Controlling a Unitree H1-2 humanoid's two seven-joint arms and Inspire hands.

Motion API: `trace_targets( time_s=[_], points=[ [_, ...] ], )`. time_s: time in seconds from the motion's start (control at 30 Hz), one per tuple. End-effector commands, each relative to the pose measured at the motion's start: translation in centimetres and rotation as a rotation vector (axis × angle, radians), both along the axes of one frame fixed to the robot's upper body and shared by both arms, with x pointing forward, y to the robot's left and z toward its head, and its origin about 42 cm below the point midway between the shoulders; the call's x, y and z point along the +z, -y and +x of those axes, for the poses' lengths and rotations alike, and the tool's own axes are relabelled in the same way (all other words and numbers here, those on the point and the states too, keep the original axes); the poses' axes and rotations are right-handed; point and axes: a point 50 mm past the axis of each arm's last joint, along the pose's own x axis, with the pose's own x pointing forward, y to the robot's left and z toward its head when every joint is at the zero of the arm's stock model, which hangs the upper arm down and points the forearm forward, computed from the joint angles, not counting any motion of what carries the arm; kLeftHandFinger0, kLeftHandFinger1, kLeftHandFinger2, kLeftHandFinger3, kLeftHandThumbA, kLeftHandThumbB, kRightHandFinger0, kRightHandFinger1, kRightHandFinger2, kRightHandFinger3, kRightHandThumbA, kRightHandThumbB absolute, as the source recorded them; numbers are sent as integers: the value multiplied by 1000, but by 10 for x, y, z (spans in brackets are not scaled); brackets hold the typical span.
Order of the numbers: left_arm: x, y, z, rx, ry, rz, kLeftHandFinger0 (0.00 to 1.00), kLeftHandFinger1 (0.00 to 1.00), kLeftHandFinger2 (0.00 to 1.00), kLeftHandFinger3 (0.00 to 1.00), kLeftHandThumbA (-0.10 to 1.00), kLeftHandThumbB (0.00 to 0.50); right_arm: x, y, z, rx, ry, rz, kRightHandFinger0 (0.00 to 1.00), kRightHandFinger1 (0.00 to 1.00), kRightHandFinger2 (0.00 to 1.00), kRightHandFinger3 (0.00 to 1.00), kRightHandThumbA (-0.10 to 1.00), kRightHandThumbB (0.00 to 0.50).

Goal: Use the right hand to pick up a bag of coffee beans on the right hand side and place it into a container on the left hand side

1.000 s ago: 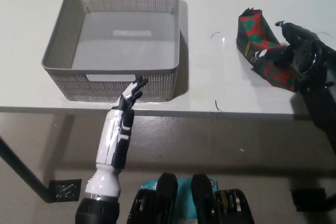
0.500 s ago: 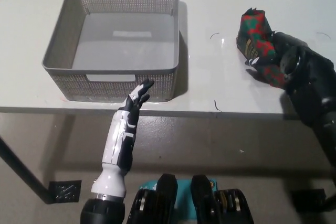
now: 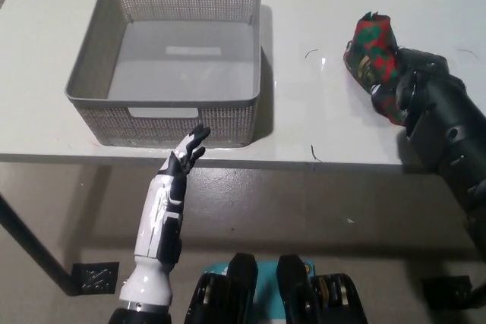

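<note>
The coffee bag, red and green patterned, sits on the white table at the right. My black right hand is wrapped around its lower end, shut on it; the bag's top sticks out up and to the left of the hand. The grey mesh basket stands at the left of the table and holds nothing. My white left hand hovers open just before the basket's front wall, at the table's near edge.
The table's front edge runs across the picture below the basket. Bare tabletop lies between the basket and the bag. Small dark marks dot the surface near the front edge.
My right hand has closed further around the bag, which now stands more upright. My left hand shifted slightly near the basket's front.
</note>
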Motion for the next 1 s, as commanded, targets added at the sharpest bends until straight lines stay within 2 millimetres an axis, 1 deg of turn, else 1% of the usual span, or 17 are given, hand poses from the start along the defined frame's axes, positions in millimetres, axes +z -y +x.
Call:
trace_targets(
  time_s=[0.0,0.03,0.07,0.1,0.23,0.27,0.3,0.37,0.4,0.47,0.6,0.67,0.77,0.8,0.87,0.9,0.97],
  points=[
    [18,4,-12,-31,99,-28,1000,1000,1000,1000,1000,500,-18,11,-10,60,391,81,674,747,870,1000,-85,301],
    [18,4,-12,-31,99,-27,1000,1000,1000,1000,1000,500,-16,13,-10,59,421,93,318,418,555,1000,-97,292],
    [19,5,-13,-21,101,-21,1000,1000,1000,1000,1000,500,-11,19,-11,73,528,56,13,63,247,773,-100,282],
    [19,4,-14,-19,101,-22,1000,1000,1000,1000,1000,500,-8,22,-11,81,552,73,1,63,248,636,-100,256],
    [19,0,-14,-8,113,-22,1000,1000,1000,1000,1000,500,0,19,-5,61,491,178,108,198,358,525,-100,276],
    [19,-1,-14,-7,114,-24,1000,1000,1000,1000,1000,500,2,18,-4,49,468,199,80,181,326,529,-100,277],
    [19,-1,-13,-5,114,-22,1000,1000,1000,1000,1000,500,3,17,-2,47,446,214,24,138,301,702,-100,257],
    [20,-1,-13,3,122,-5,1000,1000,1000,1000,1000,500,7,15,1,34,403,248,0,67,249,808,-100,240],
    [20,0,-14,-1,123,-9,1000,1000,1000,1000,1000,500,10,14,2,36,400,261,0,56,220,629,-100,239],
    [19,-1,-14,2,129,4,1000,1000,1000,1000,1000,500,16,12,4,39,405,279,0,42,191,448,-100,226],
    [17,-1,-16,1,127,-4,1000,1000,1000,1000,1000,500,30,8,7,54,485,268,84,108,186,293,-100,246],
    [16,-1,-17,6,125,1,1000,1000,1000,1000,1000,500,38,6,9,48,520,321,1,9,113,239,-100,248],
    [15,-2,-17,5,129,12,1000,1000,1000,1000,1000,500,59,1,12,76,587,345,80,114,226,306,-93,279],
    [14,-2,-17,2,125,11,1000,1000,1000,1000,1000,500,64,-1,14,56,587,362,21,71,207,446,-100,261],
    [14,-2,-17,4,123,12,1000,1000,1000,1000,1000,500,79,-5,15,79,636,397,0,4,168,297,-100,216],
    [14,-2,-16,4,120,9,1000,1000,1000,1000,1000,500,84,-7,16,87,645,404,0,12,222,302,-100,216],
    [12,-1,-12,0,106,-4,1000,1000,1000,1000,1000,500,110,-19,16,121,697,409,0,145,635,565,-100,218]
  ],
)
